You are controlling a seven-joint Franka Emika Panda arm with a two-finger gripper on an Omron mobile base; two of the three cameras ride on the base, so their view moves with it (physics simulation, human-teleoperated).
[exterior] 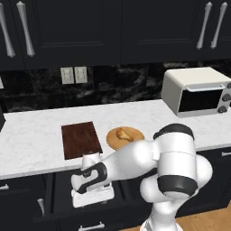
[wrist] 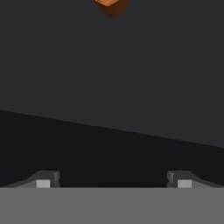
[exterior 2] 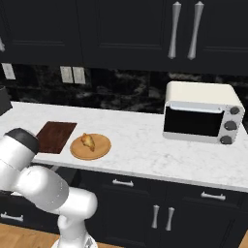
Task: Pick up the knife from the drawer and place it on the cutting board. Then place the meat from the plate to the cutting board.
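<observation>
Glossy white rounded arm (exterior: 149, 158), dark joint bands, seemingly grey-tipped dark fingertips (wrist: 43, 180)

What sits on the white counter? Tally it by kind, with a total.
Cutting board: 1
Plate: 1
Meat, lying on the plate: 1
Toaster oven: 1
Total: 4

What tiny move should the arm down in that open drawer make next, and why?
Probably ease the hand forward toward the knife. In the hand view only a bit of its orange handle shows at the top edge, well beyond the fingers, which stand wide apart over the dark drawer floor. The cutting board is bare.
</observation>
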